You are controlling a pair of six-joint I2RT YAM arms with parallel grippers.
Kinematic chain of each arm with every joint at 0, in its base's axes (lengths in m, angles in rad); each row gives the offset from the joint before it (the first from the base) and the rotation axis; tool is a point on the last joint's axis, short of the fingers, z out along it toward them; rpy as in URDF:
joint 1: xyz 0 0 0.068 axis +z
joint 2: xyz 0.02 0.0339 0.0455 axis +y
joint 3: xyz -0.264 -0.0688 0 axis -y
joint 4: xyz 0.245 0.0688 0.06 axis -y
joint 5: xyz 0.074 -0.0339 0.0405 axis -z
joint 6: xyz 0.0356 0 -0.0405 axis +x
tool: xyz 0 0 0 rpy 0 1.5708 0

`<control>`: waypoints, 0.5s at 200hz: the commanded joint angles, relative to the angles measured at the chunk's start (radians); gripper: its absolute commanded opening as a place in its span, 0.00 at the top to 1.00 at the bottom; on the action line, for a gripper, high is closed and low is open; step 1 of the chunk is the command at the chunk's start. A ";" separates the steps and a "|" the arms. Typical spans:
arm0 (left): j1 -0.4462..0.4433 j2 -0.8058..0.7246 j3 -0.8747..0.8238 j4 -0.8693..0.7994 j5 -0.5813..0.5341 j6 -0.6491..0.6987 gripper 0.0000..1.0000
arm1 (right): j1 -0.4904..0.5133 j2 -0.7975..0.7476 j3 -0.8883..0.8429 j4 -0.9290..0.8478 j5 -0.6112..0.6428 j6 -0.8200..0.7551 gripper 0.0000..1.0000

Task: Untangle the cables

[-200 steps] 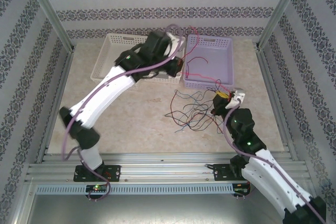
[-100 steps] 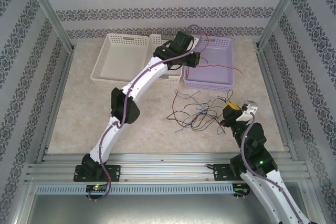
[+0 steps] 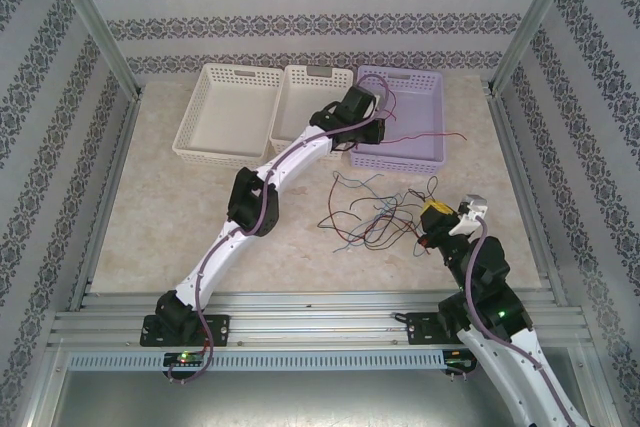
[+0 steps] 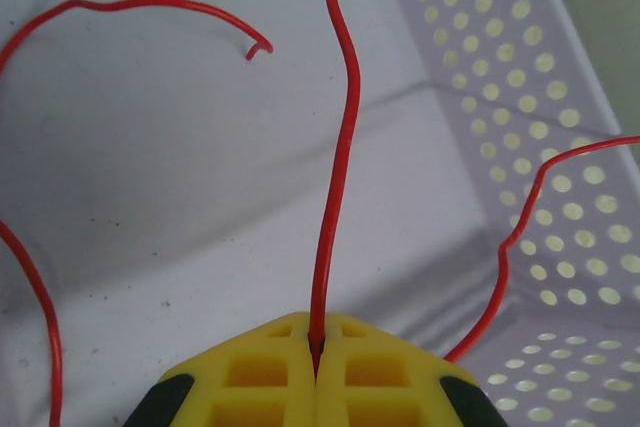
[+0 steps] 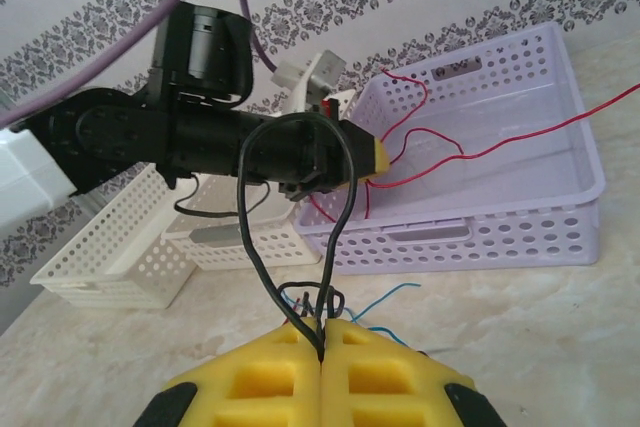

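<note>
My left gripper [image 4: 316,342] is shut on a red cable [image 4: 335,177] just above the floor of the lilac basket [image 4: 500,97]. From above, that gripper [image 3: 372,132] sits over the basket's left part, and the red cable [image 3: 425,137] trails right across it. The other cables [image 3: 372,215], black, red and blue, lie tangled on the table in front of the basket. At the tangle's right end my right gripper [image 3: 432,215] is shut on a black cable loop [image 5: 300,147]; its jaws [image 5: 320,342] meet on both strands. Blue strands [image 5: 385,297] lie just beyond them.
Two white baskets [image 3: 215,112] [image 3: 305,97] stand left of the lilac basket [image 3: 400,159] along the back. Patterned walls and metal posts close the table's sides. The left arm [image 3: 255,197] stretches diagonally across the middle of the table.
The left arm has stretched out and carried the red cable right and down into the lilac basket. The right gripper has drawn back toward the near right with its black cable.
</note>
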 commanded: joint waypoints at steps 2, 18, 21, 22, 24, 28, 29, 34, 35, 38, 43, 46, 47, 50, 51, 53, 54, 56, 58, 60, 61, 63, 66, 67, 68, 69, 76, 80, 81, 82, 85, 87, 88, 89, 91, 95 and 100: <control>-0.016 -0.008 0.042 0.054 0.021 -0.012 0.91 | -0.002 0.018 0.026 0.026 -0.043 0.021 1.00; -0.017 -0.011 0.046 0.043 0.025 -0.008 0.83 | -0.002 0.020 0.026 0.030 -0.048 0.027 1.00; -0.017 -0.010 0.046 0.040 0.024 -0.006 0.81 | -0.002 0.021 0.026 0.029 -0.048 0.028 1.00; -0.017 -0.011 0.046 0.040 0.025 -0.006 0.80 | -0.002 0.021 0.027 0.030 -0.047 0.028 1.00; -0.017 -0.012 0.046 0.038 0.026 -0.004 0.79 | -0.001 0.019 0.026 0.030 -0.048 0.028 1.00; -0.017 -0.013 0.046 0.034 0.026 -0.002 0.76 | -0.001 0.019 0.026 0.030 -0.048 0.029 1.00; -0.017 -0.013 0.046 0.034 0.027 -0.001 0.75 | -0.001 0.019 0.026 0.031 -0.047 0.029 1.00; -0.017 -0.014 0.048 0.030 0.029 0.002 0.72 | -0.002 0.017 0.026 0.030 -0.047 0.031 1.00; -0.017 -0.014 0.049 0.030 0.030 0.003 0.71 | -0.002 0.017 0.025 0.031 -0.047 0.030 1.00; -0.018 -0.015 0.051 0.026 0.031 0.005 0.69 | -0.002 0.018 0.025 0.030 -0.048 0.030 1.00; -0.018 -0.018 0.055 0.020 0.033 0.008 0.66 | -0.001 0.019 0.026 0.030 -0.046 0.032 1.00; -0.018 -0.021 0.057 0.018 0.034 0.010 0.64 | -0.001 0.020 0.026 0.030 -0.046 0.032 1.00; -0.018 -0.022 0.057 0.017 0.035 0.011 0.63 | -0.001 0.020 0.026 0.029 -0.046 0.032 1.00; -0.018 -0.024 0.057 0.016 0.036 0.013 0.61 | -0.001 0.020 0.027 0.029 -0.047 0.034 1.00; -0.018 -0.026 0.057 0.016 0.036 0.014 0.60 | 0.000 0.020 0.027 0.029 -0.048 0.034 1.00; -0.019 -0.029 0.057 0.015 0.036 0.016 0.59 | 0.000 0.021 0.027 0.031 -0.047 0.035 1.00; -0.019 -0.030 0.057 0.015 0.036 0.016 0.58 | 0.000 0.021 0.027 0.031 -0.047 0.035 1.00; -0.020 -0.033 0.057 0.013 0.036 0.017 0.56 | 0.000 0.020 0.027 0.030 -0.047 0.035 1.00; -0.020 -0.034 0.057 0.011 0.035 0.017 0.54 | 0.000 0.021 0.027 0.030 -0.048 0.036 1.00; -0.020 -0.038 0.057 0.011 0.034 0.019 0.53 | 0.000 0.021 0.027 0.030 -0.048 0.037 1.00; -0.020 -0.040 0.057 0.011 0.034 0.020 0.52 | 0.000 0.022 0.027 0.030 -0.048 0.038 1.00; -0.020 -0.044 0.057 0.010 0.034 0.021 0.51 | 0.000 0.022 0.027 0.031 -0.048 0.039 1.00; -0.020 -0.049 0.057 0.008 0.035 0.023 0.48 | 0.000 0.022 0.027 0.032 -0.047 0.040 1.00; -0.020 -0.050 0.057 0.008 0.036 0.023 0.48 | 0.000 0.023 0.027 0.032 -0.047 0.040 1.00; -0.020 -0.053 0.058 0.007 0.036 0.024 0.47 | 0.000 0.024 0.027 0.032 -0.048 0.041 1.00; -0.020 -0.054 0.057 0.006 0.036 0.025 0.47 | 0.000 0.023 0.027 0.033 -0.048 0.040 1.00; -0.020 -0.068 0.057 0.003 0.032 0.030 0.42 | 0.000 0.028 0.027 0.034 -0.048 0.044 1.00; -0.020 -0.079 0.057 -0.001 0.028 0.034 0.39 | 0.000 0.030 0.028 0.034 -0.048 0.045 1.00; -0.020 -0.081 0.057 -0.001 0.027 0.035 0.38 | 0.000 0.032 0.028 0.034 -0.048 0.045 1.00; -0.020 -0.085 0.058 -0.002 0.027 0.036 0.38 | 0.000 0.032 0.029 0.035 -0.048 0.046 1.00; -0.020 -0.093 0.058 -0.005 0.025 0.040 0.36 | 0.000 0.035 0.029 0.035 -0.048 0.047 1.00; -0.020 -0.098 0.058 -0.007 0.024 0.043 0.34 | 0.000 0.038 0.030 0.035 -0.047 0.046 1.00; -0.020 -0.101 0.059 -0.008 0.022 0.044 0.34 | 0.000 0.039 0.030 0.034 -0.047 0.047 1.00; -0.020 -0.103 0.059 -0.010 0.021 0.046 0.33 | 0.000 0.040 0.031 0.034 -0.047 0.048 1.00; -0.020 -0.108 0.059 -0.012 0.019 0.049 0.31 | -0.001 0.043 0.031 0.034 -0.047 0.048 1.00; -0.020 -0.122 0.059 -0.018 0.014 0.056 0.28 | 0.000 0.049 0.032 0.033 -0.046 0.050 1.00; -0.020 -0.138 0.059 -0.026 0.010 0.064 0.26 | 0.000 0.059 0.032 0.030 -0.044 0.053 1.00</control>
